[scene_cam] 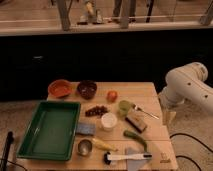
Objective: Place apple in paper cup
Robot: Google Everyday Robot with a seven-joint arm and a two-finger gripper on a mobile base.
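At the front of the pale wooden worktop [160,145], a shiny metal cup [84,146] stood beside a green plastic tray [50,129]. Just beyond, the small white paper cup [108,121] sat upright, mouth up, apart from the small round red-orange apple [112,95] farther back, which, being round, showed no long axis or heading. The white arm's pincer [168,116] hung at the worktop's right edge, well apart from both, its jaws open. The reach appeared not yet begun, and the next move would call for crossing left over the fruit.
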